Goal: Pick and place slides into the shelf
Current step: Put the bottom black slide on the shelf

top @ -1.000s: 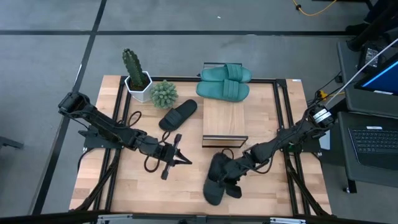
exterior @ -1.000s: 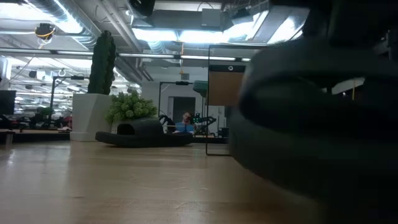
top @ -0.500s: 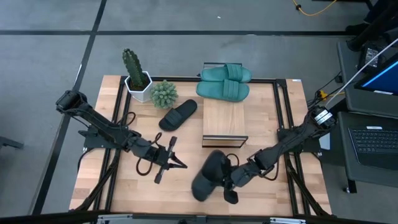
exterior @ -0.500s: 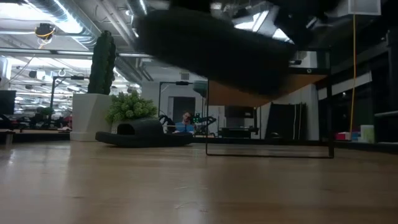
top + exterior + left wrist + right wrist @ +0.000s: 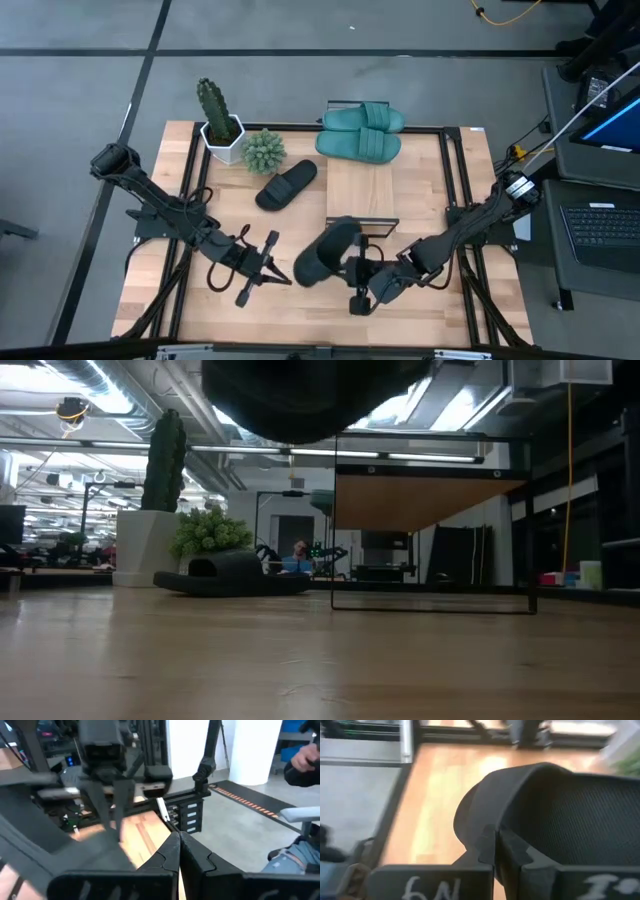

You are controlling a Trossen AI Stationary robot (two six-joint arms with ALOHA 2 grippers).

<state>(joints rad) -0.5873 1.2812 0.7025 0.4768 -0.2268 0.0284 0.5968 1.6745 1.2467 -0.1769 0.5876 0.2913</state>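
Observation:
My right gripper (image 5: 352, 272) is shut on a black slide (image 5: 325, 250), held above the table just near-left of the shelf (image 5: 362, 195). In the low view that slide (image 5: 310, 400) hangs high, clear of the wood. The second black slide (image 5: 285, 185) lies sole down on the table left of the shelf. Two teal slides (image 5: 362, 132) lie side by side at the shelf's far end. My left gripper (image 5: 288, 279) is shut and holds nothing, left of the held slide. My right gripper pinches the black slide at its edge (image 5: 485, 832) near one rounded end, coming level from the table's right. The fingers (image 5: 512, 852) themselves cover the exact spot. The slide is lifted clear, reaching leftward beyond the fingers with its textured face (image 5: 580, 815) in view.
A potted cactus (image 5: 218, 115) and a small round green plant (image 5: 263, 150) stand at the table's far left. The shelf's thin black frame (image 5: 335, 530) stands open beneath its plank. A laptop (image 5: 600, 235) sits off the table's right side. Bare wood lies along the near edge.
My right gripper has raised the black slide off the near part of the table and carried it up, left and toward the far edge, to beside the shelf's near end; the slide has turned about in the hold. My left gripper has drawn back toward the near-left.

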